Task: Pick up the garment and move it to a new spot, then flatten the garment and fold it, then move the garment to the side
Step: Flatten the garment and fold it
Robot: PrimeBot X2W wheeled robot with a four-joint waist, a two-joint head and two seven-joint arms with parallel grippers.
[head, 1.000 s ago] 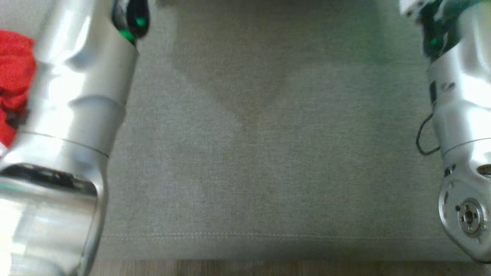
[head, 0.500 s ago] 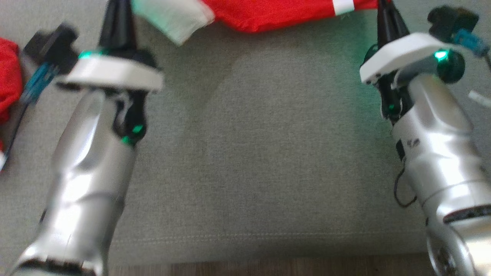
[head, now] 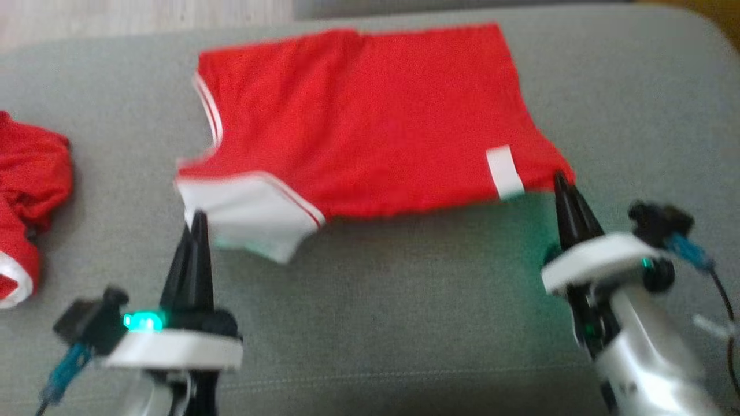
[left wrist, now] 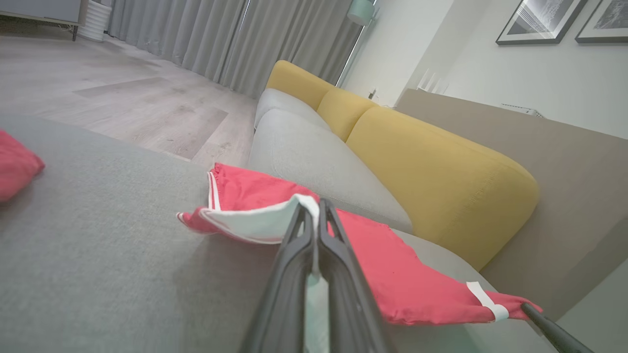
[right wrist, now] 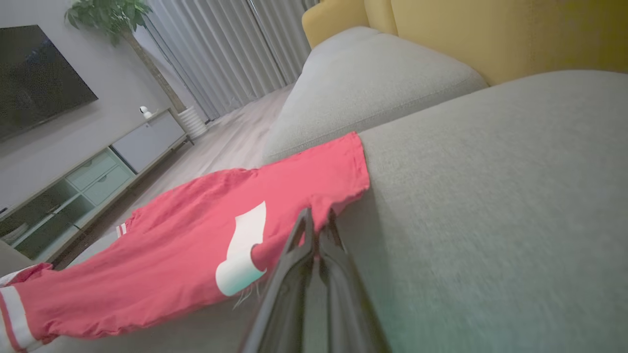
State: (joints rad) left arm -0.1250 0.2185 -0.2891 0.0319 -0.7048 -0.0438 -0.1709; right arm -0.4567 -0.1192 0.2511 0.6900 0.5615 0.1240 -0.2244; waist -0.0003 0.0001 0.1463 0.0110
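Note:
The garment (head: 370, 115) is a red shirt with white trim, spread across the grey cushion (head: 404, 300). My left gripper (head: 195, 222) is shut on its white sleeve cuff at the near left, and the cuff is lifted off the cushion. In the left wrist view the white cloth (left wrist: 255, 223) is pinched between the shut fingers (left wrist: 294, 255). My right gripper (head: 559, 179) is shut on the garment's near right corner, beside a white tab (head: 504, 170). In the right wrist view the red cloth (right wrist: 186, 245) meets the shut fingertips (right wrist: 303, 220).
A second crumpled red cloth (head: 23, 190) lies at the cushion's left edge. Yellow back cushions (left wrist: 431, 162) rise to the right of the seat. Wooden floor (left wrist: 122, 98) lies beyond the far edge, with a low cabinet (right wrist: 98, 171) across the room.
The head camera has tilted up, so the whole picture has shifted and the spread garment is now in full view. Both grippers stay shut on the garment's near edge.

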